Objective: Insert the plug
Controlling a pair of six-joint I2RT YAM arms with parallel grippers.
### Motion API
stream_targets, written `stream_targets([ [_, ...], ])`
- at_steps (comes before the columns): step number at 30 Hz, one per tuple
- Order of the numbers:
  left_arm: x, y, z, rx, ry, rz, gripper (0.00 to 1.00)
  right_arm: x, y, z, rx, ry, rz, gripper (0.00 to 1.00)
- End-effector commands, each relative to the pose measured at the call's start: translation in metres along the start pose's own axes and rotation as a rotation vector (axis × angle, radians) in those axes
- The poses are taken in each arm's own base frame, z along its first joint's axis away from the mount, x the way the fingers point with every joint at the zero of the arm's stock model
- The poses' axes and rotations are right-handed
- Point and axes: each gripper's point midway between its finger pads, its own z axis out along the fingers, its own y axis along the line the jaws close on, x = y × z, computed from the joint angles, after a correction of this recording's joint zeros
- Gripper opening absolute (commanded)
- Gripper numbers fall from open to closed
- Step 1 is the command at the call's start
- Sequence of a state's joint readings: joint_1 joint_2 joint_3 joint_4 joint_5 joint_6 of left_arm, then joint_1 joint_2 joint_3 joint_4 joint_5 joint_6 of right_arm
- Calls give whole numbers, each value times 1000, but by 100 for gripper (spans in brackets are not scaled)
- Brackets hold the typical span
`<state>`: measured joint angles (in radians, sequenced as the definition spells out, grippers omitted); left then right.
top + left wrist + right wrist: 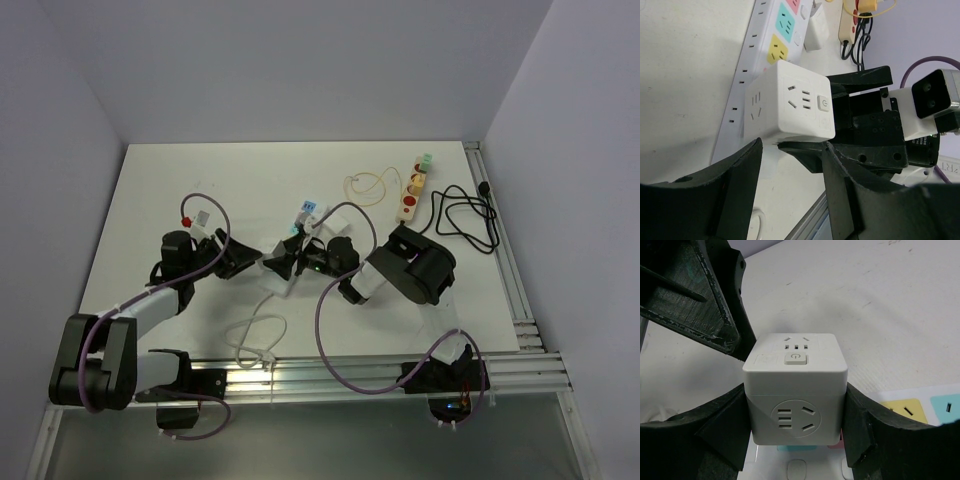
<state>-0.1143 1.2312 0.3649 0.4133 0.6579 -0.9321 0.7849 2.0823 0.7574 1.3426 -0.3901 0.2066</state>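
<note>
- The right gripper (795, 434) is clamping the white cube plug (795, 390) by both side faces, with the switch face turned upward.
- The plug is sitting at the centre of the top view, over the white strip (905, 411); whether it is seated is not discernible.
- The left gripper (789, 187) is standing released, its fingers (735, 185) spread just below the plug in the left wrist view.
- The strip's yellow and teal sockets are showing beside the plug.
</note>
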Motion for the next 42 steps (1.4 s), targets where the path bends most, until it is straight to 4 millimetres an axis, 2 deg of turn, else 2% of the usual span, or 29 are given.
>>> stream_targets([
  [1,-7,-5,2,21,-7,47,56,-2,2,-5,-11,-67,-47,3],
  [5,-7,-4,3,17,-4,44,57,-1,2,-7,1,-87,-38,3],
  [7,-8,-4,4,17,-4,45,57,-7,5,-10,-4,-132,-48,3],
  [8,-9,-5,4,18,-3,46,56,0,4,-12,-5,-123,-48,3],
  [17,-12,-7,6,13,7,59,56,16,9,-16,-41,-140,-71,2],
  [26,-14,-7,7,8,9,68,56,28,-2,-18,68,-128,-119,2],
  [34,-14,-3,12,2,30,68,56,41,-1,-18,88,-104,-138,2],
  [37,-13,-1,14,-7,38,71,56,42,-1,-19,94,-102,-128,4],
  [42,-11,0,16,-18,39,83,55,38,-2,-20,110,-94,-131,18],
])
